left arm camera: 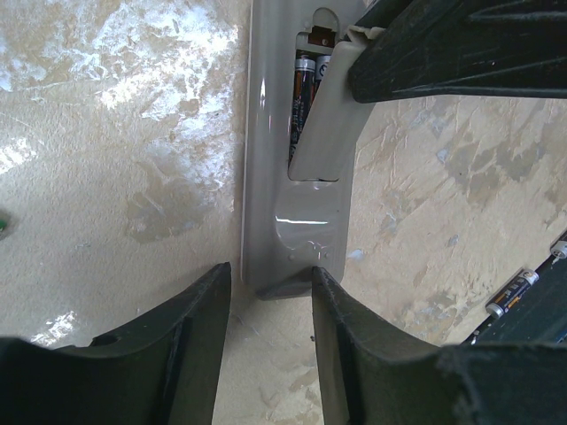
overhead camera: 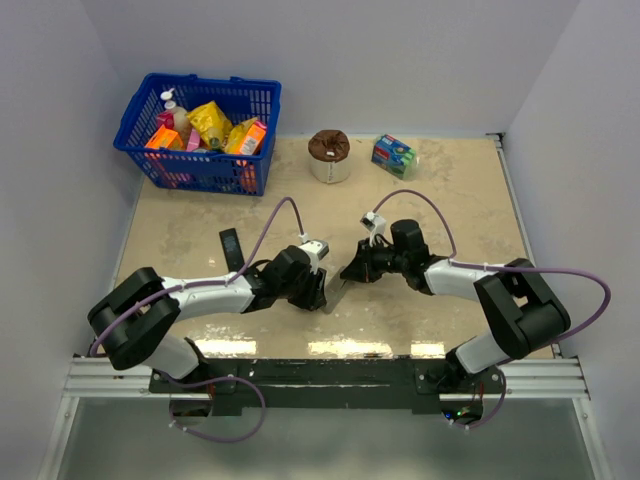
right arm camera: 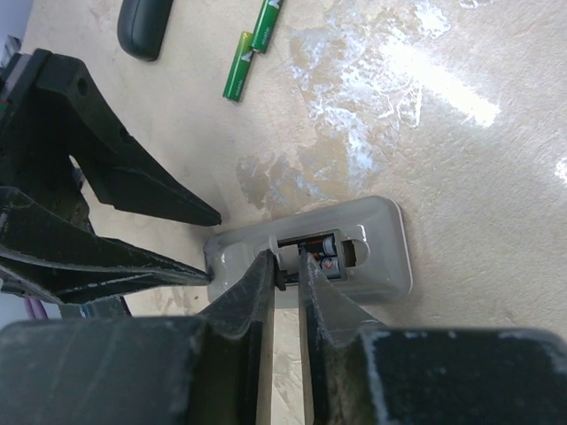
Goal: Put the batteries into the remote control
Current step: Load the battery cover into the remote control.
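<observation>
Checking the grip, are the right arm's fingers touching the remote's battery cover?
Touching. In the left wrist view, the right fingers press on the raised top end of the battery cover, above the batteries.

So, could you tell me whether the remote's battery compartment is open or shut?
Open: the cover sits tilted up off the remote control, batteries show inside beside it, and the right gripper touches the cover's edge.

No text is legible: print on the dark cylindrical batteries [left arm camera: 301, 97] inside the grey plastic remote [left arm camera: 297, 221], and on the green sticks [right arm camera: 238, 66] beyond it, is blurred.
</observation>
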Motion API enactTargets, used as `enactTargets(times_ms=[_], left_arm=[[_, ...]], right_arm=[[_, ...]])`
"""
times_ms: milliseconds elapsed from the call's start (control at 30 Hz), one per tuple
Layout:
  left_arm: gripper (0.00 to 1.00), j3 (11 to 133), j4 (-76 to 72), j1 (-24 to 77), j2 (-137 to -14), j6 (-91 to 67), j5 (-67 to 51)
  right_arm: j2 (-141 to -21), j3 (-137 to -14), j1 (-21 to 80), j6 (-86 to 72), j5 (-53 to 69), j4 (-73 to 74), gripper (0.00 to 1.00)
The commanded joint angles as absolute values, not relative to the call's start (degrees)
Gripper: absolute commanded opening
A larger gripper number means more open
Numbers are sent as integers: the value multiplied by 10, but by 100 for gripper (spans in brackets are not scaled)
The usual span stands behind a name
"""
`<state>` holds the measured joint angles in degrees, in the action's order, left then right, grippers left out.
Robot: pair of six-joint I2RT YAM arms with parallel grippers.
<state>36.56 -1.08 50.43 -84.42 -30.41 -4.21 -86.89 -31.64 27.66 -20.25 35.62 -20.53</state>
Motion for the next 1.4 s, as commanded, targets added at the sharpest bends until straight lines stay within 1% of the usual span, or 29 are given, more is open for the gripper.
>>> enactTargets(times_ms=[0, 467, 833, 1067, 1367], left_arm=[[46, 379, -4, 506, -845, -301, -18], [46, 376, -3, 506, -840, -303, -18], [47, 374, -4, 507, -838, -305, -21], [47, 371, -5, 506, -835, -306, -21], [47, 370, -7, 506, -835, -305, -21]], right_arm=[[-876, -312, 288, -159, 332, -107, 17], [-869, -339, 288, -134, 330, -75, 25], [-870, -378, 294, -122, 332, -33, 25], [-882, -423, 298, -74, 333, 50, 26], [-913, -436, 313, -47, 358, 72, 27]])
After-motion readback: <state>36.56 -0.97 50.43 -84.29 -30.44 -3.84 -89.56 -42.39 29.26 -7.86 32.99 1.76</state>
